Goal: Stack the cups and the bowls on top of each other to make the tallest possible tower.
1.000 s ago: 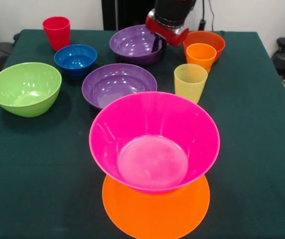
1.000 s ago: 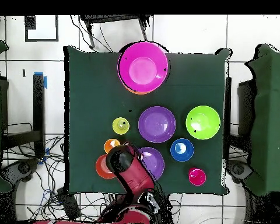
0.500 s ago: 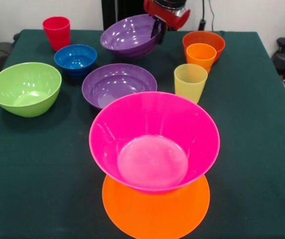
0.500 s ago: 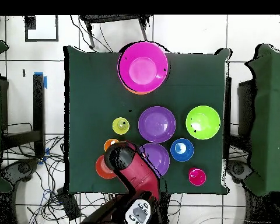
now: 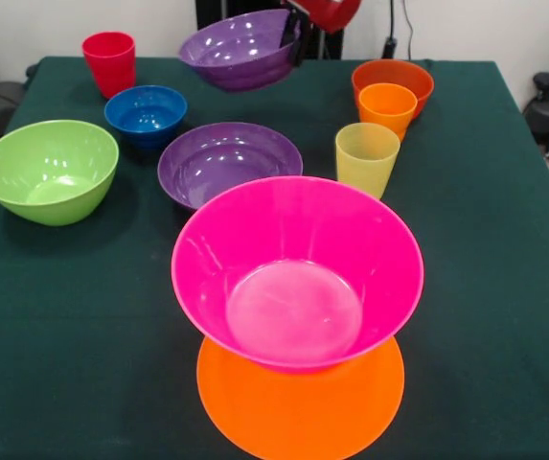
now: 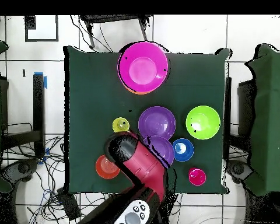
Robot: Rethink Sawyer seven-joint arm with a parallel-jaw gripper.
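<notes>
1. Table (image 5: 504, 287), dark green cloth, fills most of the front view.
2. Tower (image 5: 298, 316), lower centre of front view: large pink bowl (image 5: 298, 273) sits upright on the large orange bowl (image 5: 300, 402), which lies rim down as the base. Overhead view has it top centre, pink bowl (image 6: 143, 66) covering nearly all the orange.
3. Robot arm (image 6: 139, 169), red and black, comes up from bottom centre of overhead view; covers part of the cups area.
4. Lime green bowl (image 5: 49, 171), left edge of front view, upright, apart from others.
5. Purple bowl on the table (image 5: 229, 163), centre, just behind the pink bowl, upright.
6. Second purple bowl (image 5: 240, 50), top centre of front view, off the table, tilted, rim pinched at its right side by the gripper (image 5: 298, 34); gripper is clamped on this rim.
7. Small red-orange bowl (image 5: 394, 84), upper right, upright.
8. Small blue bowl (image 5: 146, 113), upper left, between the red cup and the lime green bowl.
9. Translucent yellow cup (image 5: 367, 158), right of the table purple bowl, upright.
10. Orange-yellow cup (image 5: 387, 108), touching or just in front of the red-orange bowl; cannot tell which.
11. Red cup (image 5: 109, 62), upper left corner, upright.
</notes>
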